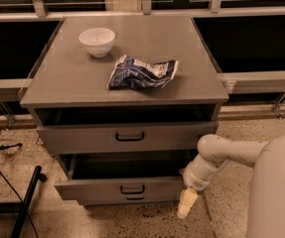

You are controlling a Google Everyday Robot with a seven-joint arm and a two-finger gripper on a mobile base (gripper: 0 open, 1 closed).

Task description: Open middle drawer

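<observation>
The grey cabinet (pixel 82 83) has three stacked drawers. The middle drawer (pixel 97 190), with a small black loop handle (pixel 132 189), is pulled well out, and its dark inside shows. The top drawer (pixel 82 139) stands slightly out. Only a strip of the bottom drawer (pixel 134 199) shows under the middle one. My gripper (pixel 186 203) points down at the right end of the middle drawer's front, beside its corner. The white arm (pixel 221 155) reaches in from the right.
A white bowl (pixel 97 41) and a crumpled blue chip bag (pixel 141 72) lie on the cabinet top. A black pole (pixel 25 202) and cables lie on the speckled floor to the left. Railings and dark windows run behind the cabinet.
</observation>
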